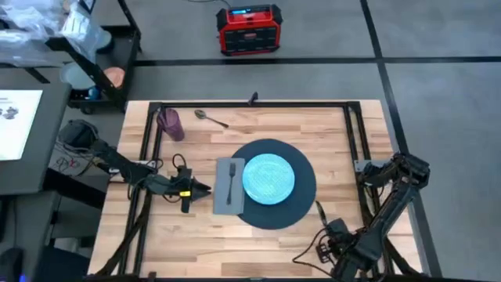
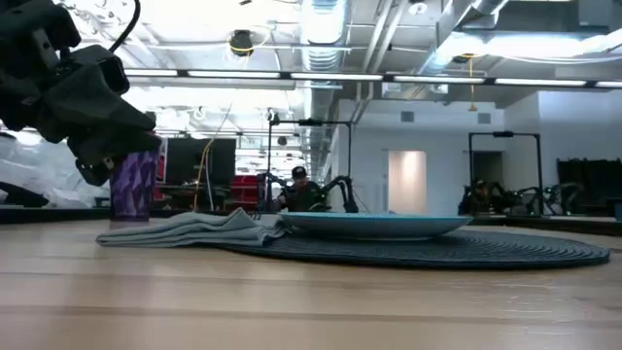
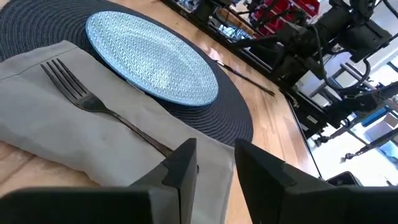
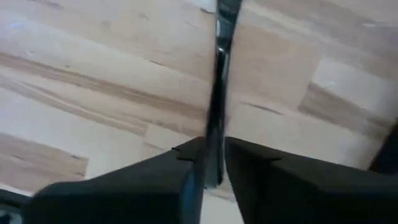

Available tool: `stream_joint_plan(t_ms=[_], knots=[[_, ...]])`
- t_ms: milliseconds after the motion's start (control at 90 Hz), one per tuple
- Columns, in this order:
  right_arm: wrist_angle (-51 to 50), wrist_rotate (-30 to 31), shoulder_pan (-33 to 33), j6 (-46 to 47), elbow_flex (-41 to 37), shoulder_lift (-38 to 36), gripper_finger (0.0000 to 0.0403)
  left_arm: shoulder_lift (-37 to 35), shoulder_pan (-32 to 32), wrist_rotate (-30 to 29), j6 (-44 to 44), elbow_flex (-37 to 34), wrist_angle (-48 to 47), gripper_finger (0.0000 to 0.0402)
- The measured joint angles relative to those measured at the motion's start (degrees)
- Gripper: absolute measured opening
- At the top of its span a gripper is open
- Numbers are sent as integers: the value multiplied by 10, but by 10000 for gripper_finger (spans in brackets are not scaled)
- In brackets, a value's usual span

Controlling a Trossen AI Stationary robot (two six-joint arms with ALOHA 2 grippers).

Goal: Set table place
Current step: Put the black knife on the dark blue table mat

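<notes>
The large round dark navy-black woven mat (image 1: pixel 272 184) is laid flat near the middle of the rectangular light wood plank table (image 1: pixel 203 235), framed by black metal rails. A light blue round patterned plate (image 1: pixel 268 178) is set on the mat, roughly centred. A grey folded cloth napkin (image 1: pixel 229 186) is spread over the mat's left edge, just beside the plate, and a dark metal fork (image 1: pixel 232 183) is laid lengthwise on it.

The left gripper (image 1: pixel 205 189) is held just left of the napkin; in the left wrist view its fingers (image 3: pixel 184 163) are seen parted, nothing between them, close over the fork's handle end.

The right gripper (image 1: pixel 323 215) is positioned near the table's front right, beside the mat's lower right edge. In the right wrist view, a slender shiny metal utensil handle (image 4: pixel 219 81) is clamped between its fingers; which utensil it is cannot be told.

A translucent purple cup (image 1: pixel 170 123) and a metal spoon (image 1: pixel 210 117) are found at the far left of the table, near each other.
</notes>
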Motion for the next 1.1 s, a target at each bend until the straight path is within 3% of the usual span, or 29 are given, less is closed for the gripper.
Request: stream_joint_plan(t_ms=[233,1100], knots=[[5,-8,3,-4,0,9,92,0,0,0,-3,0,0,93],[96,-23,23,7,-4,91,84,0,0,5,-15,0,1,93]])
